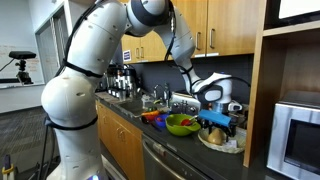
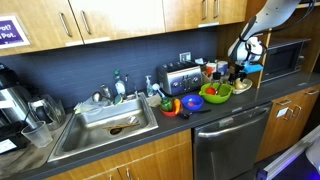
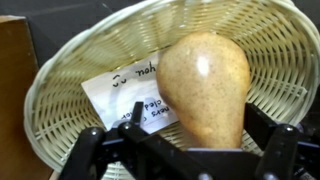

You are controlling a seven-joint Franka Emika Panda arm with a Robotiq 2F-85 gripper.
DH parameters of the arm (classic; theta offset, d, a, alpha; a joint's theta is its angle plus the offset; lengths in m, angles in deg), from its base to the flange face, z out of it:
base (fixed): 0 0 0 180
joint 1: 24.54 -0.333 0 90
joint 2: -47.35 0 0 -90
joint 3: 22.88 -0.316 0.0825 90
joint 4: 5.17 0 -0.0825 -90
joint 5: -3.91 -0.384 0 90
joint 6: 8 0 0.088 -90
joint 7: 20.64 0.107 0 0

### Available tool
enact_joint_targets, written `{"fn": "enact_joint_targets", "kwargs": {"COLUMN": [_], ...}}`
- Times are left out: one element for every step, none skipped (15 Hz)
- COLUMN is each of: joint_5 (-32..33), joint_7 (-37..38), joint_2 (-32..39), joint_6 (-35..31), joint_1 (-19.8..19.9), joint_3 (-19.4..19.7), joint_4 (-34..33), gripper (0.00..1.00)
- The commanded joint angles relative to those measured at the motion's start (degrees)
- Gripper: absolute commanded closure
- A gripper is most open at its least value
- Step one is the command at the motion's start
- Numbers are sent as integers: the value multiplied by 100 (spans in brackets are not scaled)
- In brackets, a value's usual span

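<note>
The pincer (image 3: 188,142) hangs just over a wicker basket (image 3: 60,95) with its jaws spread wide and released, each finger standing clear of the tan pear (image 3: 205,85) between them. The pear rests inside the basket, partly covering a slip of white paper (image 3: 115,95) whose handwriting is only partly legible. In an exterior view the arm reaches down at the end of the dark tabletop (image 2: 200,120), near a green bowl (image 2: 215,97), with a toaster (image 2: 180,76) and a sink (image 2: 105,125) further along.
</note>
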Motion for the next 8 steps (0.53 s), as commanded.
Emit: {"fn": "enact_joint_targets", "kwargs": {"joint_5": [231, 263, 303, 383, 514, 642, 766, 888], "joint_7": [165, 189, 207, 247, 387, 474, 570, 667], "joint_2": [-87, -172, -254, -323, -404, -528, -625, -737], "joint_6": [8, -25, -44, -39, -5, -12, -26, -48], "joint_1": [117, 90, 69, 46, -21, -56, -88, -121], "joint_3": [-94, -69, -45, -17, 67, 118, 164, 212], "joint_4": [35, 109, 173, 211, 256, 343, 399, 476], "gripper": [0, 0, 0, 0, 0, 0, 0, 0]}}
